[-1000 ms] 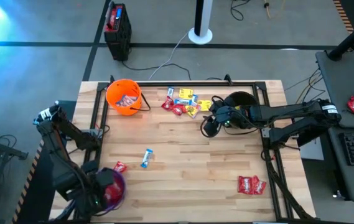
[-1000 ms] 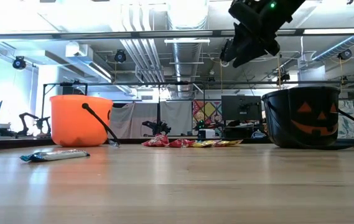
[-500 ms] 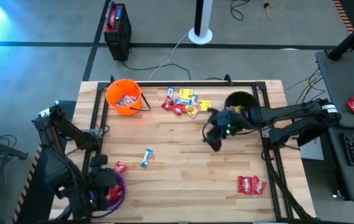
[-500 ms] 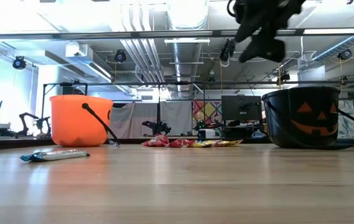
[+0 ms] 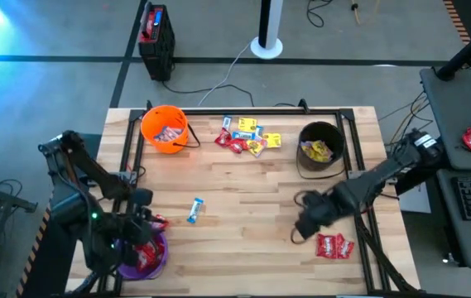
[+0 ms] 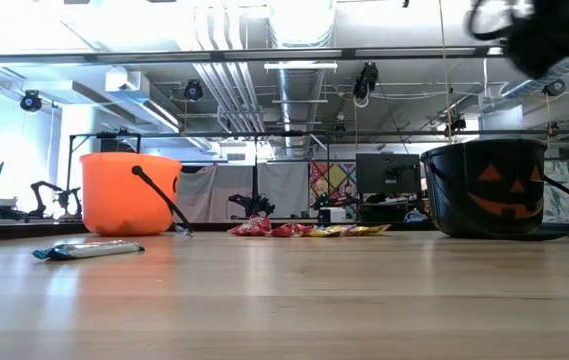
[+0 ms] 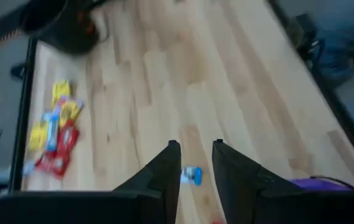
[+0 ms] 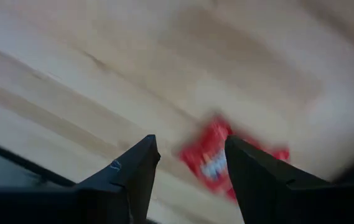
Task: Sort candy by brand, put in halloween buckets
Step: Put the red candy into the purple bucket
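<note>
Wooden bench [image 5: 243, 194] carries orange bucket [image 5: 165, 129] and black bucket [image 5: 320, 146] at far edge, candy pile [image 5: 247, 136] between them. Purple bucket [image 5: 143, 256] at near left corner. Blue-and-white candy [image 5: 194, 210] lies alone mid-bench. Right end effector [image 5: 300, 229] above bench beside red packets [image 5: 334, 246], fingers [image 8: 133, 171] apart, empty. Left end effector [image 7: 195, 163] near purple bucket, narrow gap, seemingly empty.

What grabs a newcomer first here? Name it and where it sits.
The orange bucket at the table's far left corner, with the black bucket at the far right. Between them lies a bright pile of candy. The right gripper, open, hangs beside red packets at the near right.
</note>
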